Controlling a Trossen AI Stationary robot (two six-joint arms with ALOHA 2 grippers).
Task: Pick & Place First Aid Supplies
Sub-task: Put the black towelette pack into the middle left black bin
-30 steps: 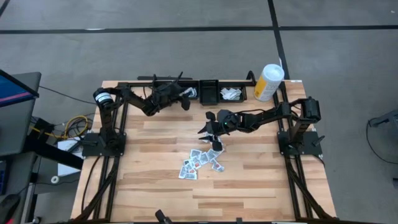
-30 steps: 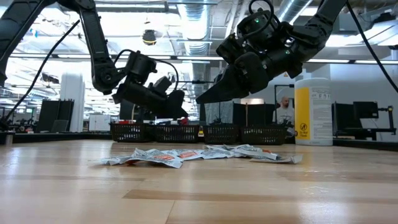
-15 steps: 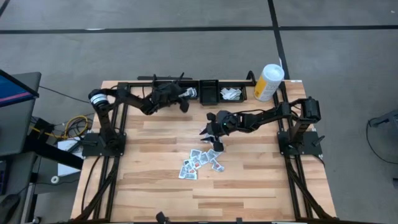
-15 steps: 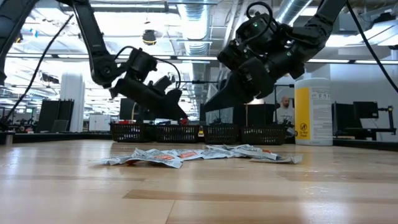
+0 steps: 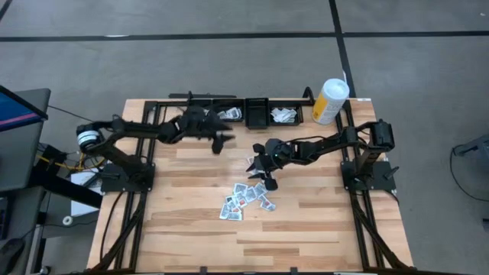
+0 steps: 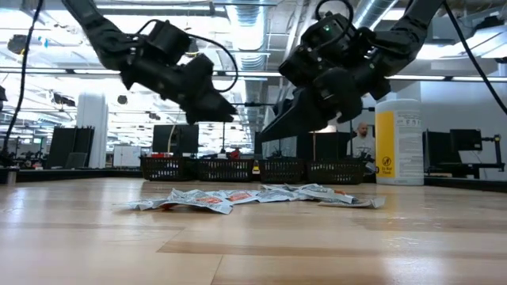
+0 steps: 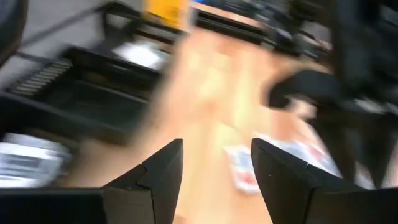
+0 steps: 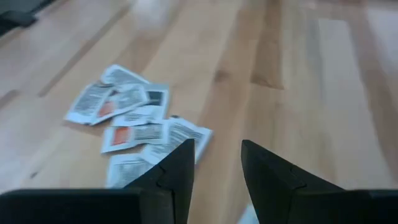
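Note:
The first aid packets (image 5: pixel 248 199) lie in a loose heap on the middle of the wooden table; they are small, flat and white, with grey and some red print. They also show in the low view (image 6: pixel 253 195) and in the right wrist view (image 8: pixel 134 127). My right gripper (image 5: pixel 260 166) (image 8: pixel 217 155) hangs open and empty just beyond the heap's far side, pointing down at it. My left gripper (image 5: pixel 223 139) (image 7: pixel 216 155) is open and empty above the bare table, between the far-edge bins and the heap. More packets lie in the bins (image 5: pixel 284 114).
A row of small black bins (image 5: pixel 256 113) stands along the table's far edge, and two of them hold white packets. A tall white-and-yellow canister (image 5: pixel 330 100) stands at the far right corner. Both arm bases sit at the table's sides. Bare wood (image 5: pixel 252 237) lies near the front edge.
My left gripper has swung away from above the far-edge bins, out over the table toward its middle and the heap, with the arm stretching out. My right gripper has stayed above the heap's far side. The packets have not moved.

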